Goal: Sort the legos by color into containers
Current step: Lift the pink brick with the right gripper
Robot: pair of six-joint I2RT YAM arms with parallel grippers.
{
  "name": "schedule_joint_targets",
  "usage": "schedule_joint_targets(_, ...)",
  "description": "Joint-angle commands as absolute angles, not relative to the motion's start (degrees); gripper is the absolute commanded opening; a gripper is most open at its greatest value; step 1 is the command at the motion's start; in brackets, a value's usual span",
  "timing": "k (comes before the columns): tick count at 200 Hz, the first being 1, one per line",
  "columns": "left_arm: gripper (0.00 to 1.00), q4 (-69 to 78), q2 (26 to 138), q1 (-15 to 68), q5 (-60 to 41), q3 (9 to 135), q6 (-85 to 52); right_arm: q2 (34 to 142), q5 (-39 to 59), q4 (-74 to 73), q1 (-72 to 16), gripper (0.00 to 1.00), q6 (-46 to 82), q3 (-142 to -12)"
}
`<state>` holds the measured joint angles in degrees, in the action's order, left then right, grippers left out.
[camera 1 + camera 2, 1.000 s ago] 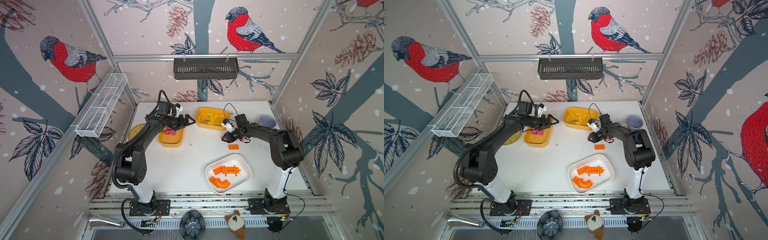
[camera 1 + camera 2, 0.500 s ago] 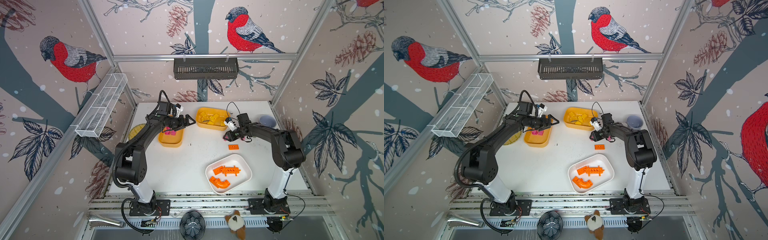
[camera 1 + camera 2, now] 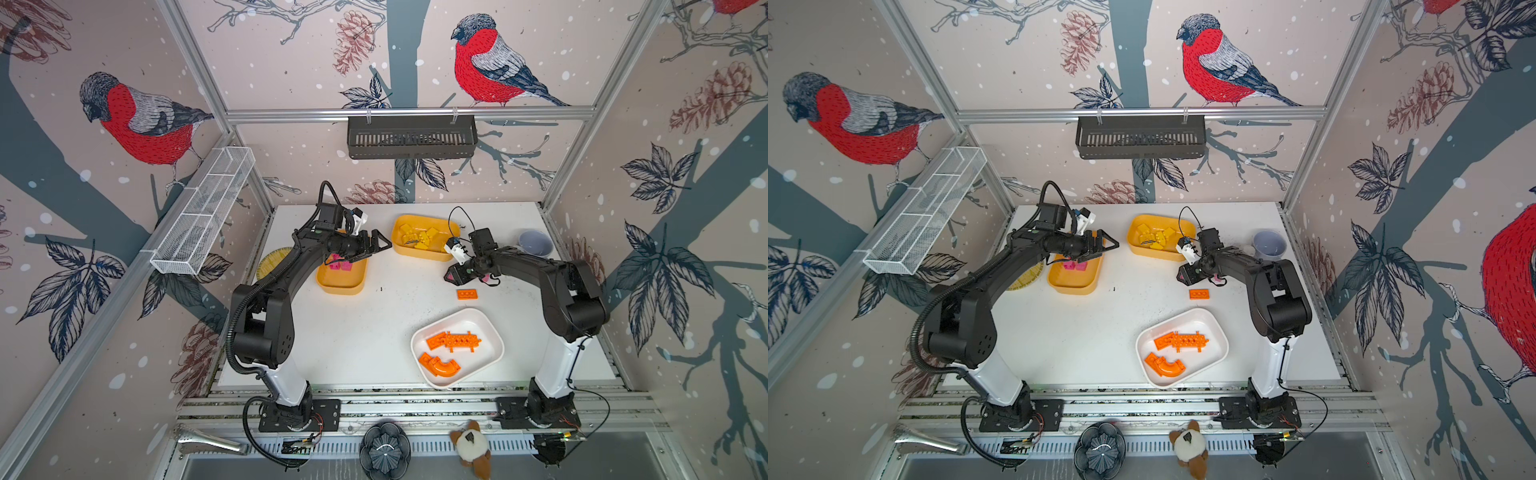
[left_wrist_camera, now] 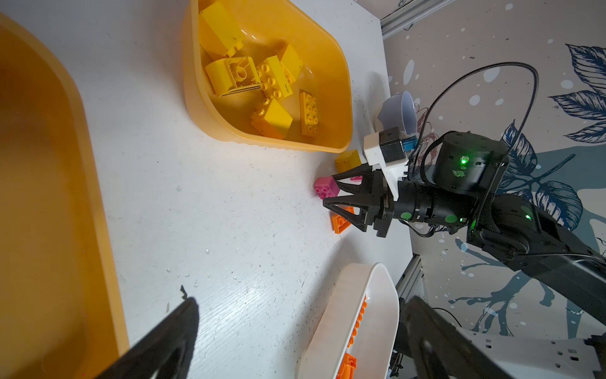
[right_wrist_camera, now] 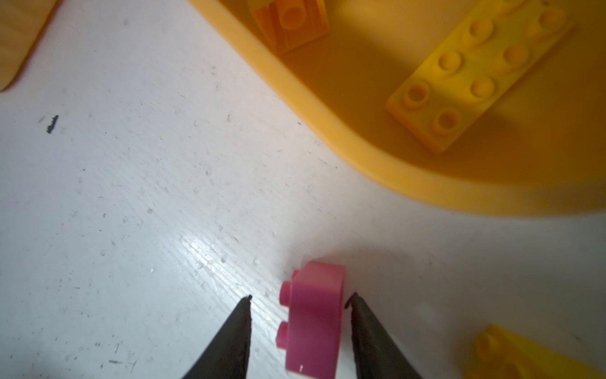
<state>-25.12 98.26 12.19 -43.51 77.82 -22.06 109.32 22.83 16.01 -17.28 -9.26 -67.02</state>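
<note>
1. Nearest, the white tub (image 3: 482, 363) holds orange pieces (image 3: 453, 341). One corner sits close to the front edge of the table (image 3: 357, 332), and there is bare room on the left arm's side.
2. A loose orange plate (image 3: 466, 294) lies just beyond the tub.
3. The right gripper (image 5: 299, 297) straddles a pink brick (image 5: 314, 325) on the table. Its fingers are narrowly parted, with a gap on one side, and a yellow block (image 4: 347, 160) lies near.
4. Farther, the left gripper (image 3: 383, 241) hangs spread wide and empty between the tub of pink bricks (image 3: 340, 287) and the tub of yellow blocks (image 3: 424, 254).

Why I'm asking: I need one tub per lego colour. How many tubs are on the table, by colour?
Yellow-orange tubs: 2
White tub: 1
Total: 3
</note>
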Motion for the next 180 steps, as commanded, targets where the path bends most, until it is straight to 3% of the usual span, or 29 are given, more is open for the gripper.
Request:
schedule_joint_targets(1, 0.97, -25.8, 98.3, 12.2, -44.0, 78.3, -21.3, 109.6, 18.0, 14.9, -18.1, 0.48, -10.3, -66.8)
schedule_joint_targets(71, 0.97, -26.1, 98.1, 12.2, -44.0, 78.3, -21.0, 109.1, 16.1, 13.8, -19.3, 0.17, -9.6, -67.3)
schedule_joint_targets(134, 0.97, -32.4, 95.8, 9.5, -41.1, 80.0, -16.7, 102.4, 20.9, 18.4, -26.7, 0.16, -6.9, -70.9)
schedule_joint_targets(180, 0.97, -37.0, 93.0, 4.1, -36.9, 79.6, -14.4, 108.2, 26.3, 13.3, -36.7, 0.16, -0.1, -81.9)
